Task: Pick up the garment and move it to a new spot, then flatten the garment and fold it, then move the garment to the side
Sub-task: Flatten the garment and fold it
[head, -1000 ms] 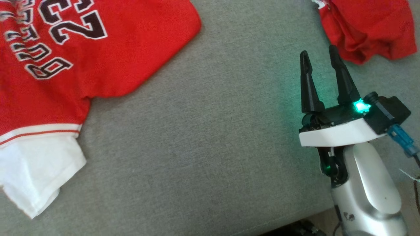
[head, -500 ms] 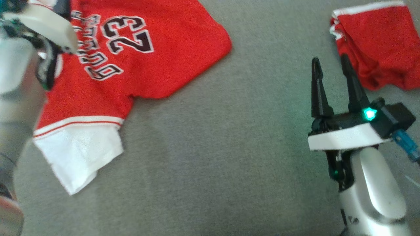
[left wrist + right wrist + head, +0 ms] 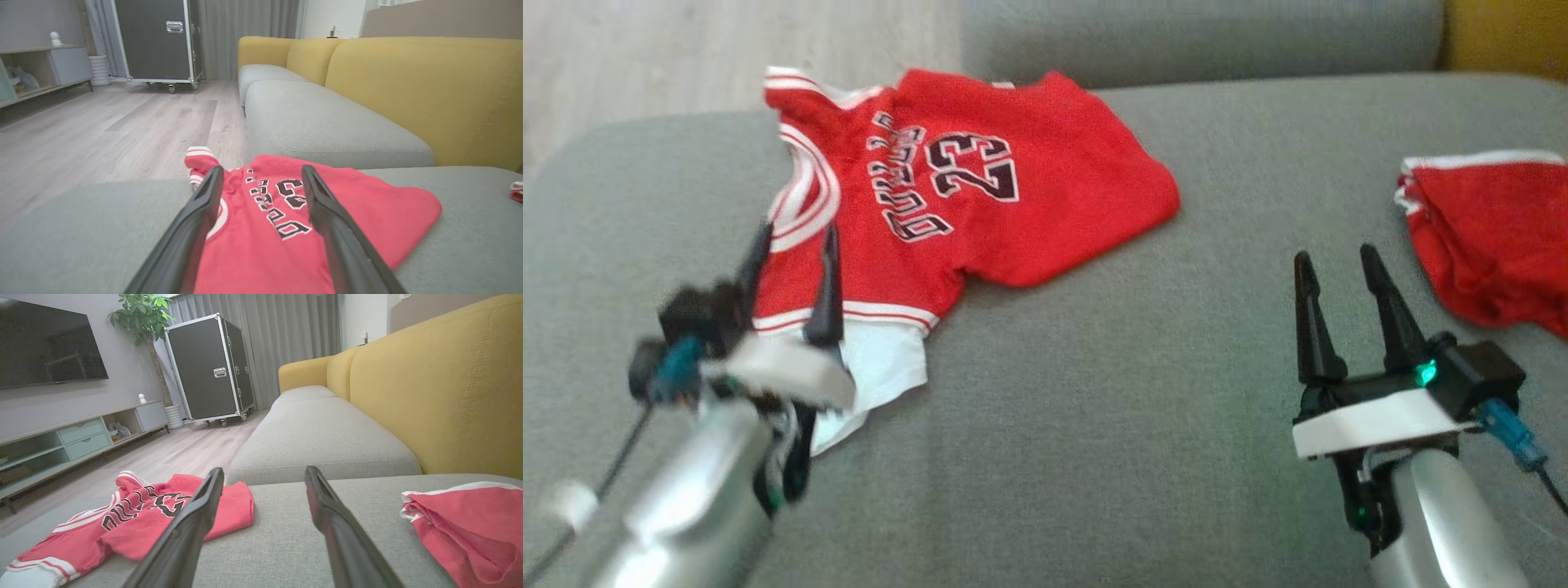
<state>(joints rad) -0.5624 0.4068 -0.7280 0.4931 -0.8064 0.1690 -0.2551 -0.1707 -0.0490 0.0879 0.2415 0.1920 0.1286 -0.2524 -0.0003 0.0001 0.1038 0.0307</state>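
Red number-23 jersey (image 3: 1013, 196) lies rumpled, unfolded, upper left on the grey sofa cushion (image 3: 1094, 408); lifting seemingly not yet begun. Left claw (image 3: 796, 235) and right claw (image 3: 1335, 255): both wide, empty.

A grey seat cushion (image 3: 1094, 425) is spread across the foreground, and a second grey cushion (image 3: 318, 122) is set just beyond it. Both are backed by a yellow backrest (image 3: 449, 396). A pale wooden floor (image 3: 102, 130) is seen beside the sofa. A black wheeled case (image 3: 208, 367) with metal edging is parked before grey curtains (image 3: 286, 335). A dark television (image 3: 45, 347) is mounted on the wall above a low cabinet (image 3: 73, 437), and a leafy plant (image 3: 143, 318) is placed in a white ribbed pot (image 3: 175, 416) near the case.
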